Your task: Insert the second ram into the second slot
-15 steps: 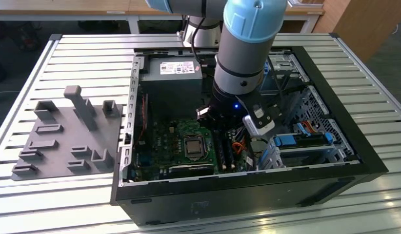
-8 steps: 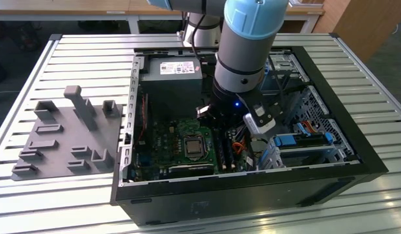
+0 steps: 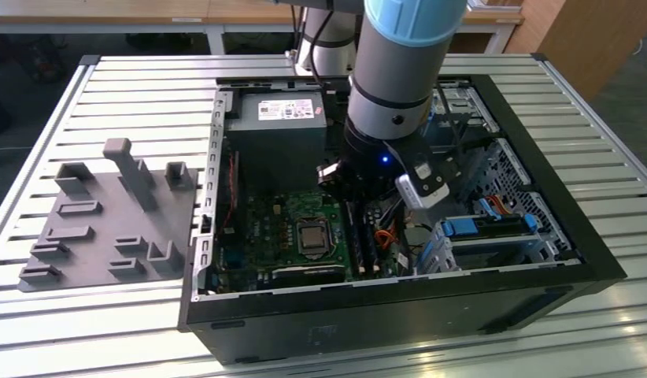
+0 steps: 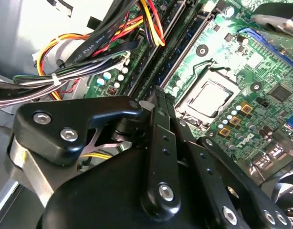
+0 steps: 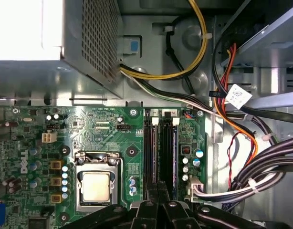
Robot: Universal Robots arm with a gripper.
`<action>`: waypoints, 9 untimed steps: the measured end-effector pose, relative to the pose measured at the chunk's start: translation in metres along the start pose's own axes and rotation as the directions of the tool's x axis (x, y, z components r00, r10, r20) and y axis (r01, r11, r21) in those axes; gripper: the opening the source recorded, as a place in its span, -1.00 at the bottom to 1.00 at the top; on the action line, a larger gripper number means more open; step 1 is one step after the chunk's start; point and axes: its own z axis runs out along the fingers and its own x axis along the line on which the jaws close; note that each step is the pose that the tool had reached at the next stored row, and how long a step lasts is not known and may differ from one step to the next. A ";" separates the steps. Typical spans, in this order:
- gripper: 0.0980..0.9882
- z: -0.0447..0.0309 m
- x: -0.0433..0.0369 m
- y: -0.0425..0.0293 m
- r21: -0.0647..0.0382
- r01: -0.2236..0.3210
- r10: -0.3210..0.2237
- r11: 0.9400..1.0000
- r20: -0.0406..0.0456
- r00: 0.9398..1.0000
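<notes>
My gripper (image 3: 350, 197) is low inside the open computer case, over the far end of the ram slots (image 3: 360, 240). In both wrist views its two thin black fingers (image 5: 158, 191) lie pressed together, shut, with nothing visible between them. Their tips (image 4: 159, 93) hang over the dark slots (image 5: 162, 152) beside the processor socket (image 5: 96, 183). A thin blue stick, the second ram (image 5: 175, 152), stands edge-on in the slot row just beside the fingertips. Whether the fingertips touch it I cannot tell.
The power supply box (image 3: 276, 134) sits behind the green motherboard (image 3: 260, 236). Bundles of coloured and black cables (image 5: 246, 157) crowd the side past the slots. A blue drive bay (image 3: 486, 228) is at the exterior view's right. A grey fixture plate (image 3: 103, 213) lies outside the case.
</notes>
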 end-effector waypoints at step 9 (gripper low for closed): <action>-0.95 -0.0079 0.0002 0.0001 0.000 0.000 0.000 1.000 0.000 1.000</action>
